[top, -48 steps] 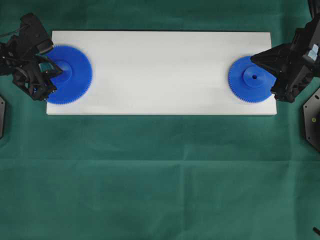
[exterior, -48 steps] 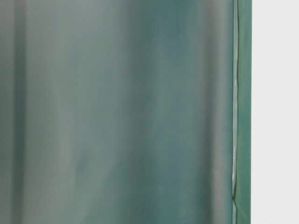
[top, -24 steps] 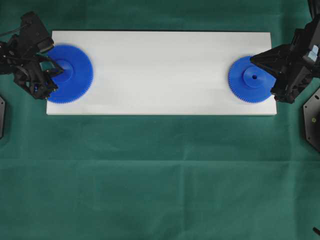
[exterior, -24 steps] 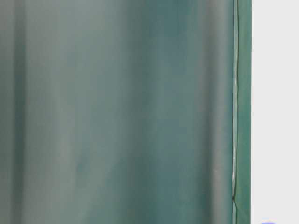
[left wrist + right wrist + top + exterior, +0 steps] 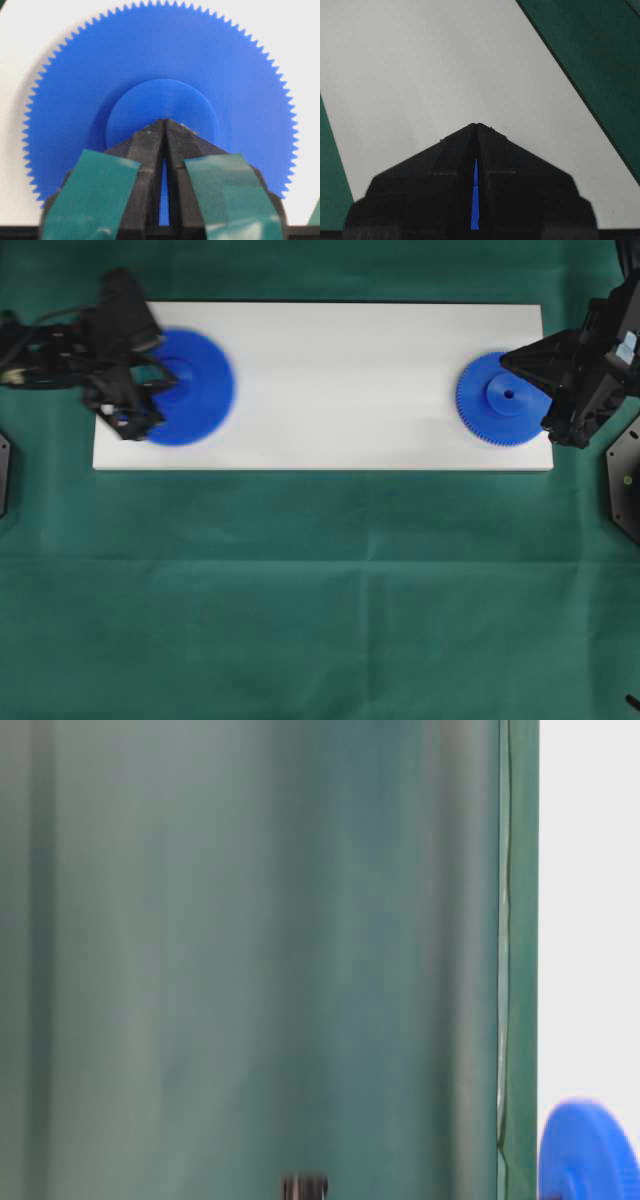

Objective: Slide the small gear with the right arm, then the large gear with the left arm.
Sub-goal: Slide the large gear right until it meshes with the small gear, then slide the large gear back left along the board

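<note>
The large gear lies flat on the white board near its left end, blurred by motion. My left gripper is shut, and its pointed tip sits at the gear's raised hub. The left wrist view shows the left gripper closed to a thin slit over the large gear. The small gear rests at the board's right end. My right gripper is shut at that gear's far rim, partly covering it. In the right wrist view a blue sliver of the small gear shows through the right gripper.
Green cloth covers the table around the board. A long bare stretch of the white board runs between the two gears. The table-level view catches the large gear's edge and a small black part.
My left gripper has moved right along the board, with the large gear moving before its tip; the gear now shows in the table-level view. The right gripper and small gear have not moved.
</note>
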Tool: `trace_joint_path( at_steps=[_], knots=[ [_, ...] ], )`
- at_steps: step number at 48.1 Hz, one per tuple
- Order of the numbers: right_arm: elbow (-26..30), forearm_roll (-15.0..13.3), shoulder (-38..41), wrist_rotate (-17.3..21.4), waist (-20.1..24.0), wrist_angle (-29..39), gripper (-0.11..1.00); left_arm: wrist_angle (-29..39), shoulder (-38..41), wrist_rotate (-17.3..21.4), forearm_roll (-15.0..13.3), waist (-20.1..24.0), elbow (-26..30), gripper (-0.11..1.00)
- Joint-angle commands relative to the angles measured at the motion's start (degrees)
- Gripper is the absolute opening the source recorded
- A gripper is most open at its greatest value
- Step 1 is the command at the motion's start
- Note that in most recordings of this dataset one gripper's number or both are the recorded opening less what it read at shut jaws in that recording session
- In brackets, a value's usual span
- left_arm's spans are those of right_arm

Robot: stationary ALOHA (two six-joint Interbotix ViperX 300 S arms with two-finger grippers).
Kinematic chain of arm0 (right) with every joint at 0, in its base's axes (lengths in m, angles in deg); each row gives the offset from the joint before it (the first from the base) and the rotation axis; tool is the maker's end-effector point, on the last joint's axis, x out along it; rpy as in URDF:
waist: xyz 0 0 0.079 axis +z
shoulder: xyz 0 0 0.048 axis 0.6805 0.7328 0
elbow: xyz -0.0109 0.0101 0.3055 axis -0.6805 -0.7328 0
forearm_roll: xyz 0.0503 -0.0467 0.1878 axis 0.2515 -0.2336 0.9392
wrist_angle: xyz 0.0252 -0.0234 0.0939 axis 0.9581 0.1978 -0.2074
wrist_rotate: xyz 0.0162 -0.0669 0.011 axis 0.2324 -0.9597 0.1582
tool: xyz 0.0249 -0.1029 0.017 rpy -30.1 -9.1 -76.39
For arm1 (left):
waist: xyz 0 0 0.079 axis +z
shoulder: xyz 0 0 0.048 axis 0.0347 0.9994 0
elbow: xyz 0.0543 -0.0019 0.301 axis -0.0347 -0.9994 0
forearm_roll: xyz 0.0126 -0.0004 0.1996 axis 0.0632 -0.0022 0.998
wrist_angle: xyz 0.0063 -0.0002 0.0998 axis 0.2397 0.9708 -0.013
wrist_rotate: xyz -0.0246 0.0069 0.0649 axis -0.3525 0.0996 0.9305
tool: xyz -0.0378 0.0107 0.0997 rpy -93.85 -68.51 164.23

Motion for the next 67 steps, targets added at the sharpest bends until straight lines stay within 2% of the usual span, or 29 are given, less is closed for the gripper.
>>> trace_joint_path(
  at_steps=[1,14,22,38,47,67],
  knots=[
    [0.70,0.00,0.09,0.00,0.26,-0.53,0.50,0.35,6.50,0.09,-0.09,-2.37,4.31,0.00],
    [0.62,-0.09,0.09,0.00,0.53,-0.44,0.50,1.14,22.68,1.05,0.00,-6.33,25.58,0.00],
    [0.18,-0.09,-0.09,0.00,0.62,-0.44,0.50,4.04,29.00,1.85,0.09,-7.82,37.62,0.00],
    [-0.62,-0.09,-0.53,-0.35,0.62,-0.44,0.50,10.11,39.20,2.11,0.18,-9.67,56.16,0.00],
    [-1.23,-0.09,-1.41,-0.35,0.62,-0.53,0.50,12.48,41.48,2.11,0.18,-9.76,60.56,0.00],
    [-2.46,-0.09,-4.57,-0.35,0.62,-0.44,0.50,12.66,41.13,2.11,0.18,-9.76,59.77,0.00]
  ],
)
